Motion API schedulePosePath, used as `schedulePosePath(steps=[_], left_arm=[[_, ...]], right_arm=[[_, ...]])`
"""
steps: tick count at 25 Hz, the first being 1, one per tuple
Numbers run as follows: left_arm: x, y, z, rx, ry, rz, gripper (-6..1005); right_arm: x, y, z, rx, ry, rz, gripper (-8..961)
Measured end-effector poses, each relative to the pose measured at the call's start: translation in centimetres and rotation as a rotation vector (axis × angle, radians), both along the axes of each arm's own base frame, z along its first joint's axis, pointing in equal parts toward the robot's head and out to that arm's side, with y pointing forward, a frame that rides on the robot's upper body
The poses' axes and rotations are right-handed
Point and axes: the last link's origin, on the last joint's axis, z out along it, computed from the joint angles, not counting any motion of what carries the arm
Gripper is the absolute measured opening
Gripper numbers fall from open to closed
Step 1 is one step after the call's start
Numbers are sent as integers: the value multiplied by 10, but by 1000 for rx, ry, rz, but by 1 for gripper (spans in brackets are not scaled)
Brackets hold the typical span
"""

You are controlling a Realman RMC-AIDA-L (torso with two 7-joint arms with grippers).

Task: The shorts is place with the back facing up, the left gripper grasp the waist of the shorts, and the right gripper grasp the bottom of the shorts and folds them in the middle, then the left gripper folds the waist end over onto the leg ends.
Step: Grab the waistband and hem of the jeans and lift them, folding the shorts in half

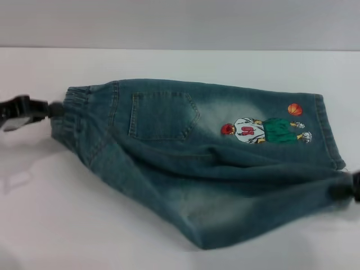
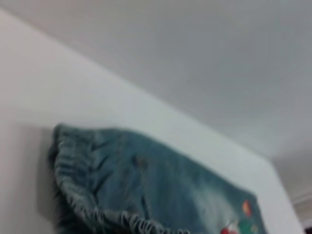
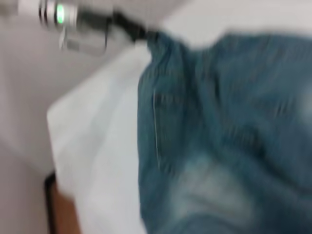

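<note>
Left claw is at the far left of the head view, black fingers pinched onto the waist of the shorts, and the gathered elastic band bunches right at its tips. Over on the other side, the right claw barely shows at the picture's edge, a dark shape clamped on the bottom of the shorts, where the lower leg hem is drawn into a tight point against it. Between the two claws the denim hangs stretched across the white counter, waist end by the left claw, leg ends by the right one. The cloth nearest the robot sags in a long fold that dips down toward the counter, midway between the claws. On the upper panel, a back patch pocket sits closer to the left claw, and the embroidered basketball player with his orange ball lies closer to the right claw. From the left wrist, the ruffled waistband fills the near ground. From the right wrist, the denim spreads wide, and the left arm's green ring glows at the far end of the garment.
</note>
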Motion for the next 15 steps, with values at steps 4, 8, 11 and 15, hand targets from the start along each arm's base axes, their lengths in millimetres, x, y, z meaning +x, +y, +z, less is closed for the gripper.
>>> schedulePosePath(steps=[4,8,11,15], left_arm=[[7,6,-2,37,-36,-5,40],[13,15,-6,71,-48,-8,40],[18,22,-9,90,-46,-13,40],[23,32,-13,120,-36,-14,40]], right_arm=[[-1,2,11,140,104,24,17],[4,5,14,241,148,12,19],[10,11,13,306,151,-25,21],[16,21,10,401,161,-61,23]])
